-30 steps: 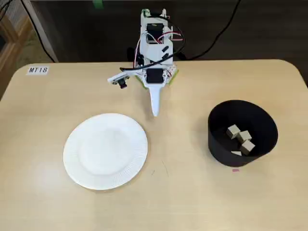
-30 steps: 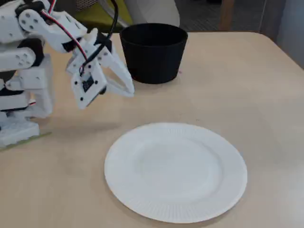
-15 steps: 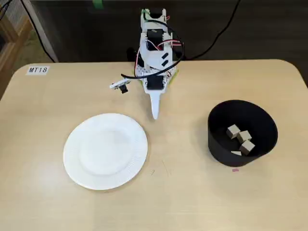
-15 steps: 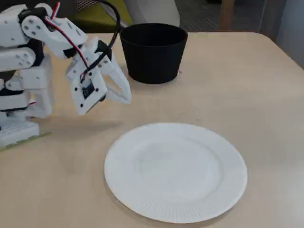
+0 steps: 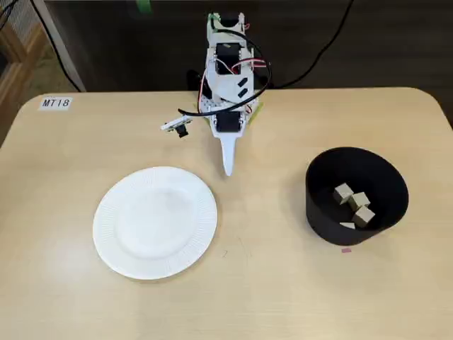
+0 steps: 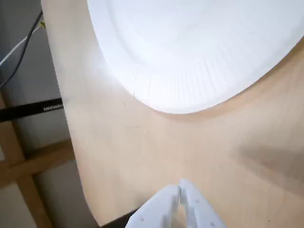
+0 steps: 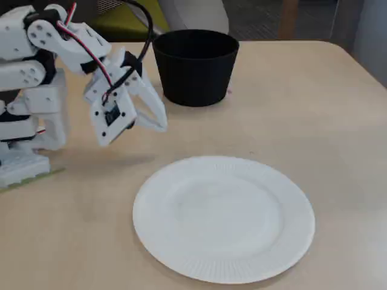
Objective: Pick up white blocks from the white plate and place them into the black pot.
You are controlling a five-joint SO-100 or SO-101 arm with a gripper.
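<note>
The white plate (image 5: 107, 212) lies on the table left of centre with nothing on it; it also shows in the wrist view (image 6: 190, 90) and in a fixed view (image 7: 224, 266). The black pot (image 5: 318, 212) stands at the right, with several white blocks (image 5: 343, 193) inside. In a fixed view the pot (image 7: 195, 78) hides its contents. My gripper (image 5: 228, 168) is shut and empty, pulled back near the arm's base, above the table beyond the plate's far edge. Its fingers meet in the wrist view (image 6: 180, 187) and it shows in a fixed view (image 7: 158, 124).
The arm's base (image 7: 24, 163) stands at the table's back edge with cables behind it. A label reading MT18 (image 5: 55, 103) sits at the back left corner. A small pink mark (image 5: 345, 249) lies in front of the pot. The table edge (image 6: 71, 142) runs down the wrist view's left.
</note>
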